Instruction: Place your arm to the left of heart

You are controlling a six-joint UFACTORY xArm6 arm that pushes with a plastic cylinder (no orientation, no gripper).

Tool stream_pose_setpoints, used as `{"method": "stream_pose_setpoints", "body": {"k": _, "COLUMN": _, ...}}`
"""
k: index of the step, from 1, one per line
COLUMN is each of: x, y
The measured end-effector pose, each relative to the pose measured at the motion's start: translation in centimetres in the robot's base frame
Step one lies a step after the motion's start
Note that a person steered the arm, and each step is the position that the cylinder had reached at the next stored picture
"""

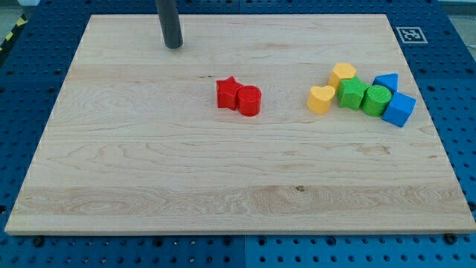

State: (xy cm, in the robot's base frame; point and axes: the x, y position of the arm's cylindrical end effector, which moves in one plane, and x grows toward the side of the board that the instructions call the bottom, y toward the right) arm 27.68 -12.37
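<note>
I work in a lab, at a test bench. My table [149,171] is a pale wooden board lying on a blue metal base [30,89] drilled with a regular grid of holes, the kind used for bolting down rigs. A black-and-white square marker [410,34] sits at the view's top right corner of the board. A yellow-and-black striped strip [10,36] shows at the view's top left edge.

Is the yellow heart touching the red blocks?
No, the yellow heart sits apart from the red star and red cylinder, with bare board between them.
</note>
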Motion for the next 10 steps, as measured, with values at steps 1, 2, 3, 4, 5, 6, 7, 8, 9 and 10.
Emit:
{"method": "stream_pose_setpoints", "body": {"k": 1, "x": 0.0, "y": 0.0}}
{"method": "stream_pose_setpoints", "body": {"k": 2, "x": 0.1, "y": 0.0}}
{"method": "stream_pose_setpoints", "body": {"k": 3, "x": 0.1, "y": 0.0}}
{"method": "stream_pose_setpoints", "body": {"k": 4, "x": 0.3, "y": 0.2}}
{"method": "stream_pose_setpoints", "body": {"k": 5, "x": 0.4, "y": 3.9}}
{"method": "stream_pose_setpoints", "body": {"k": 6, "x": 0.9, "y": 11.8}}
{"method": "stream_pose_setpoints", "body": {"k": 7, "x": 6.4, "y": 13.4}}
{"method": "stream_pose_setpoints", "body": {"k": 8, "x": 9.6, "y": 13.7}}
{"method": "stream_pose_setpoints", "body": {"k": 9, "x": 10.0, "y": 14.7}}
{"method": "stream_pose_setpoints", "body": {"k": 10, "x": 12.3, "y": 17.9}}
